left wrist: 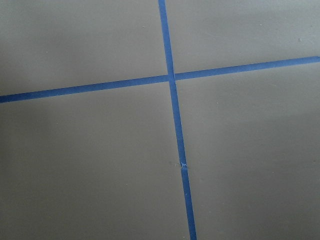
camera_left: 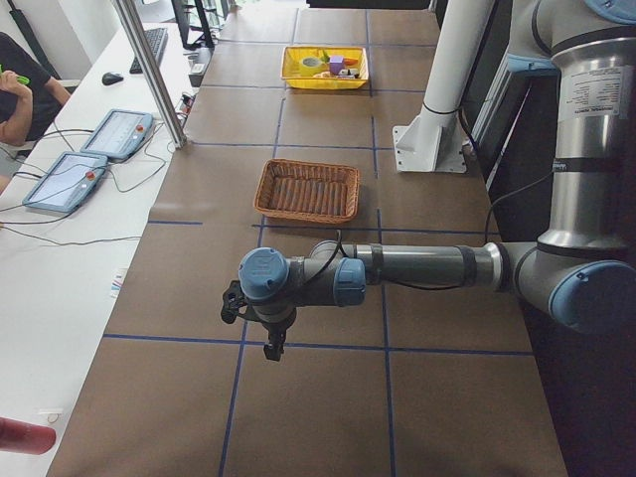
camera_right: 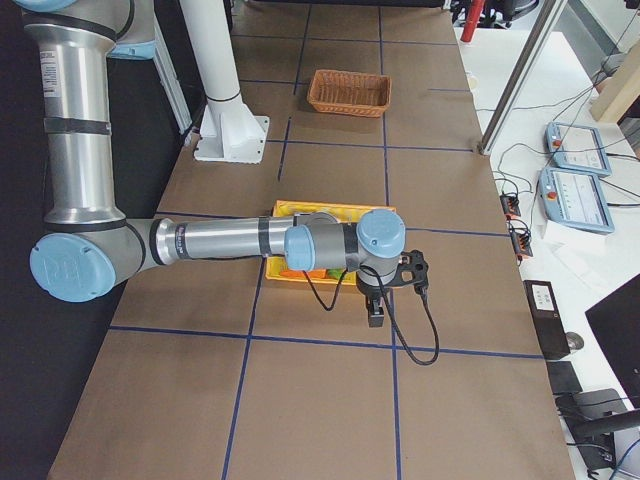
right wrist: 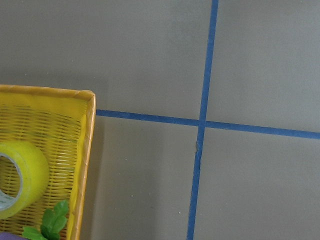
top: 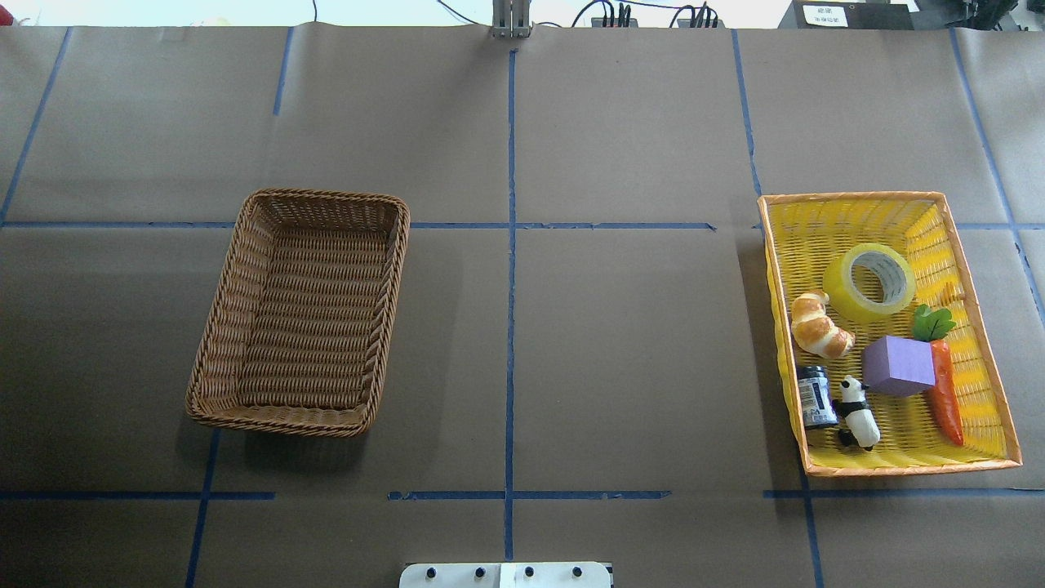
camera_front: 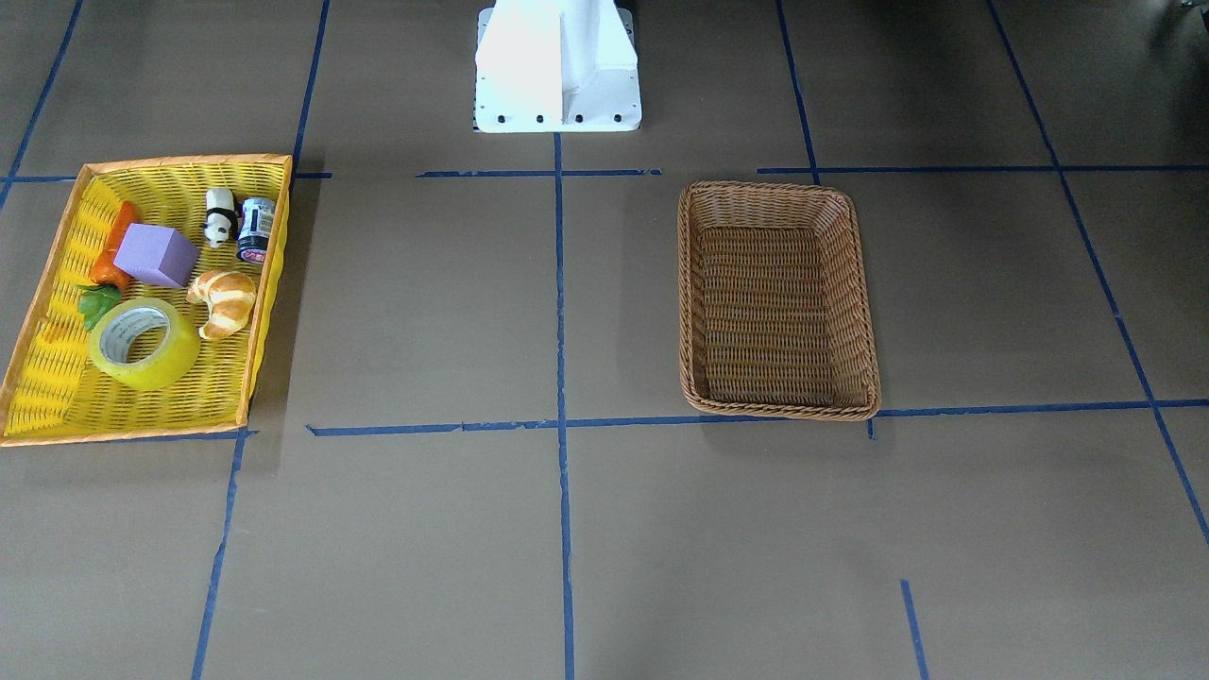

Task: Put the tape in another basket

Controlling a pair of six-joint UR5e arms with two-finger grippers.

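The tape [top: 870, 281] is pictured lying flat in the yellow tray basket [top: 849, 197], beside a croissant [top: 819, 325] and well apart from the wicker basket [top: 220, 359]. It is near the right gripper [camera_right: 376, 316], which hangs just outside the tray, and far from the left gripper [camera_left: 271, 348]. Whether the 2 sets of jaws are parted cannot be told.

The tape [top: 846, 294] lies in the tray [top: 849, 197], well apart from the basket [top: 214, 331].

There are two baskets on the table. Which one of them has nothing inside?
The brown woven wicker basket with rounded corners: its bottom is bare. The yellow, orange-rimmed tray basket holds the yellow-green tape roll and several small things.
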